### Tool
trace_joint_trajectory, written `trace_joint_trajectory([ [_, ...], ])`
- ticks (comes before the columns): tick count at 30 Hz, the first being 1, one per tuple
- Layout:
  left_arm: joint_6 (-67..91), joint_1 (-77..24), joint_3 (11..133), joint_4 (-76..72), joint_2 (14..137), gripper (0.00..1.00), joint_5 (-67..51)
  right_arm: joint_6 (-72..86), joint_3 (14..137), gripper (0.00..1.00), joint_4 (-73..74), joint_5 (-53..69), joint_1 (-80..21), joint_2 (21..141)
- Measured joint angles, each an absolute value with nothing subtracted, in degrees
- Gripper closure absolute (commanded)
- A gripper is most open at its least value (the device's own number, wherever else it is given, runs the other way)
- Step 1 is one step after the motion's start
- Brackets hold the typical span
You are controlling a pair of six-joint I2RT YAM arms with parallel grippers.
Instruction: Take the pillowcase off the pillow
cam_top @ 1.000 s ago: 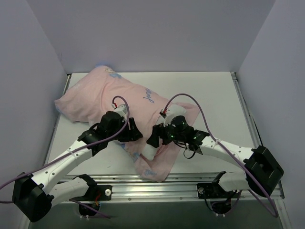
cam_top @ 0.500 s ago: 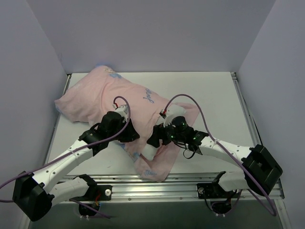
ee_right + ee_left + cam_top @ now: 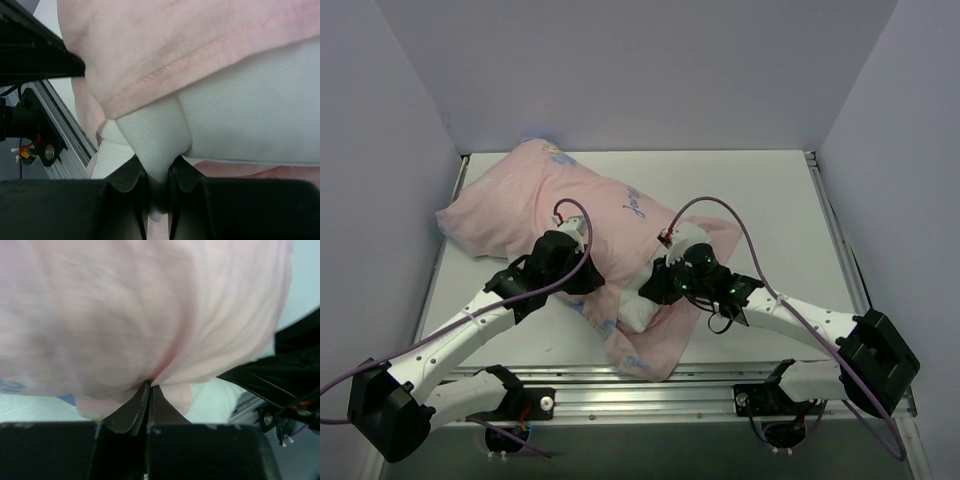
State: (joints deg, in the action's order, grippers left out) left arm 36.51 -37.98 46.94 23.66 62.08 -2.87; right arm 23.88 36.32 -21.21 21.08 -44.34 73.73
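The pale pink pillowcase lies across the table from the back left toward the front middle, its open end hanging near the front rail. A white corner of the pillow pokes out of that opening. My left gripper is shut on a fold of the pink pillowcase, the cloth bunching at the tips. My right gripper is shut on the pillow's white corner, just under the pillowcase's stitched hem.
A metal rail runs along the table's front edge, close to the cloth's hanging end. Grey walls close in the left, back and right. Bare table lies to the right of the pillow.
Both grippers have gone from open to shut: the left onto the pink cloth, the right onto the white corner. More white pillow now shows at the opening.
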Motion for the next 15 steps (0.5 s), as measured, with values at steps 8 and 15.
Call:
trace_joint_trajectory([
  [8, 35.3, -26.1, 50.9, 28.1, 60.4, 0.98, 5.2, 21.8, 43.2, 1.0, -6.5, 19.2, -44.3, 63.5],
  [15, 35.9, -18.5, 49.2, 25.5, 60.1, 0.98, 10.3, 19.8, 53.5, 1.0, 5.9, 18.3, -43.9, 56.2],
])
